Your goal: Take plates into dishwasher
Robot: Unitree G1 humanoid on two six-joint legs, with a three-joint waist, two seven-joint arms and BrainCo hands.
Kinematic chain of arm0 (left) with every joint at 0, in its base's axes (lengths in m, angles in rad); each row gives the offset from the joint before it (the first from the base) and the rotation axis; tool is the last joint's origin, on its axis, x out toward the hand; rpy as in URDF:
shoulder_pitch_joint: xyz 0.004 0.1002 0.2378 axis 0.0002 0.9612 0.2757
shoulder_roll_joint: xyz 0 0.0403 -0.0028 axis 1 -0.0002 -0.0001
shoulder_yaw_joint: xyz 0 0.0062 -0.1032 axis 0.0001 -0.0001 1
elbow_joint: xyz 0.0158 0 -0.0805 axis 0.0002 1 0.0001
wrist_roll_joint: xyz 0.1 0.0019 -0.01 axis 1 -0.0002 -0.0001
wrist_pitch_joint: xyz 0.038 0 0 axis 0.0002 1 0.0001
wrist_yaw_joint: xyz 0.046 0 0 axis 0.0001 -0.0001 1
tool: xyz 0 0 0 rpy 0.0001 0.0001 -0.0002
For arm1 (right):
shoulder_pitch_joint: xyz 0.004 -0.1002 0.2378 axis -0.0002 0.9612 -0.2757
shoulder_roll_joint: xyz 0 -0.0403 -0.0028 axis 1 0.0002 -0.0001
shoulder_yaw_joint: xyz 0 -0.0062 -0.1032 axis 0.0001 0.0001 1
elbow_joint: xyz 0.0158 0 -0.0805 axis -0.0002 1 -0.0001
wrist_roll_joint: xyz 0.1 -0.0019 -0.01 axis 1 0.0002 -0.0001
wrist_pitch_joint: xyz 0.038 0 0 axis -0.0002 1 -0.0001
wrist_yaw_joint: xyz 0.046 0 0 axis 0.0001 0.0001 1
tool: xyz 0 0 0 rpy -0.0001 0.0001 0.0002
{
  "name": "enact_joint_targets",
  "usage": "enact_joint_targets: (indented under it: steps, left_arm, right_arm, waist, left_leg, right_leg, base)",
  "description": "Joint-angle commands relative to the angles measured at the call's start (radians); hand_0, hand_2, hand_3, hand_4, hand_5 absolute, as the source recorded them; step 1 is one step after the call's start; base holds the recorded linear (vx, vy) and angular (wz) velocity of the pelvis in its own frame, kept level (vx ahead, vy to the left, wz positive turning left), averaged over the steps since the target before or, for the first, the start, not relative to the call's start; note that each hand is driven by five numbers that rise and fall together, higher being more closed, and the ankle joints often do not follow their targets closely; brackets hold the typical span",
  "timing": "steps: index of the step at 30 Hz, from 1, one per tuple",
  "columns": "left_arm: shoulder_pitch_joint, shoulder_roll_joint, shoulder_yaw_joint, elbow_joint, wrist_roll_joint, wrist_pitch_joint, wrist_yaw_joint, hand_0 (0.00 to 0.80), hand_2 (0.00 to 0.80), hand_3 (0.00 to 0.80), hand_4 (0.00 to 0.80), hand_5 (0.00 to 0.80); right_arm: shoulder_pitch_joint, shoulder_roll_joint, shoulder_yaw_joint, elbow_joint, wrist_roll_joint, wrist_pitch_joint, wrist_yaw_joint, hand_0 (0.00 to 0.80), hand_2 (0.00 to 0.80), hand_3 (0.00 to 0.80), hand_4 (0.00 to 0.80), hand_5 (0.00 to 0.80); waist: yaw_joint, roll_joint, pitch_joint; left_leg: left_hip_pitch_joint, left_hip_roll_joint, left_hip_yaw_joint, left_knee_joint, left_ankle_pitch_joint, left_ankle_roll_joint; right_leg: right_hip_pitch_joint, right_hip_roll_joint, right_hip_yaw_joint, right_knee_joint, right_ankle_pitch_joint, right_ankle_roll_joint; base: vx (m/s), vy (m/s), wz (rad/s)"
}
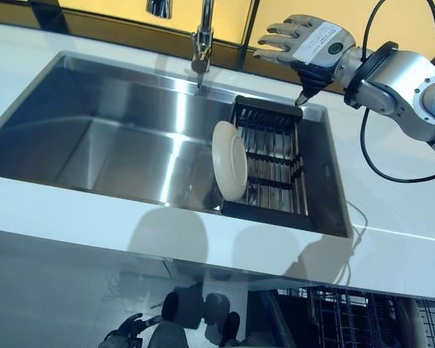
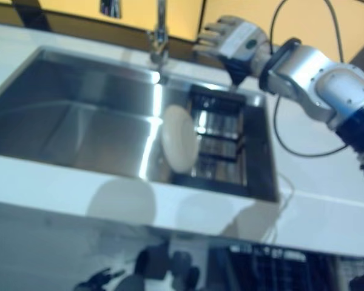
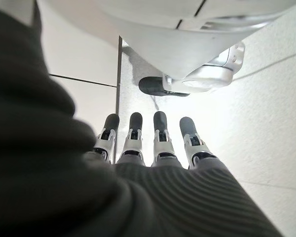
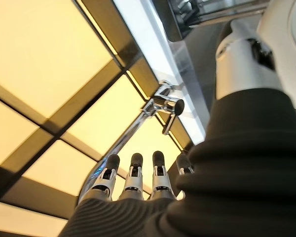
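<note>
A white plate (image 1: 230, 159) stands on edge at the left side of a black dish rack (image 1: 272, 163) in the right part of the steel sink (image 1: 116, 138); the plate also shows in the right eye view (image 2: 179, 147). My right hand (image 1: 304, 45) is open and empty, held above the rack's far end near the tap (image 1: 201, 40); its fingers (image 4: 133, 177) are straight. My left hand (image 3: 148, 148) is open, hanging low over the floor, its fingers straight and holding nothing. The dishwasher's wire rack (image 1: 355, 315) shows below the counter at the lower right.
A white counter (image 1: 94, 217) surrounds the sink. Yellow panels with dark frames (image 4: 49, 64) rise behind the tap. The left part of the sink basin holds nothing.
</note>
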Motion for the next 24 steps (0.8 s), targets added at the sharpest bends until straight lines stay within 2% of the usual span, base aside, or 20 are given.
enact_joint_targets:
  steps: [1, 11, 24]
  left_arm:
    - [-0.026, 0.038, 0.029, 0.0, -0.026, -0.027, 0.001, 0.0, 0.0, 0.0, 0.0, 0.0]
    - [-0.044, 0.041, 0.035, -0.003, -0.056, -0.033, 0.008, 0.0, 0.0, 0.0, 0.0, 0.0]
    - [-0.04, 0.044, 0.048, 0.002, -0.058, -0.042, 0.005, 0.0, 0.0, 0.0, 0.0, 0.0]
  right_arm:
    - [-0.14, -0.005, 0.066, 0.018, -0.011, 0.047, -0.002, 0.0, 0.0, 0.0, 0.0, 0.0]
    - [-0.135, 0.053, 0.062, 0.005, -0.029, 0.05, 0.033, 0.0, 0.0, 0.0, 0.0, 0.0]
    - [-0.097, 0.061, 0.036, -0.034, -0.023, 0.037, 0.092, 0.0, 0.0, 0.0, 0.0, 0.0]
  waist:
    - [0.017, -0.048, 0.015]
    - [0.03, -0.054, 0.038]
    - [0.03, -0.067, 0.039]
  left_leg:
    - [0.003, -0.013, 0.004, -0.005, -0.023, 0.018]
    - [-0.018, -0.016, 0.002, -0.005, -0.017, 0.016]
    - [-0.014, -0.013, 0.014, -0.005, -0.024, 0.015]
  right_leg:
    - [-0.029, -0.052, 0.035, -0.001, 0.067, 0.074]
    - [-0.045, -0.051, 0.018, -0.001, 0.067, 0.075]
    - [-0.045, -0.049, 0.016, -0.001, 0.067, 0.078]
  base:
    - [-0.059, 0.019, 0.14]
    - [-0.044, 0.01, 0.06]
    - [-0.005, -0.001, 0.0]
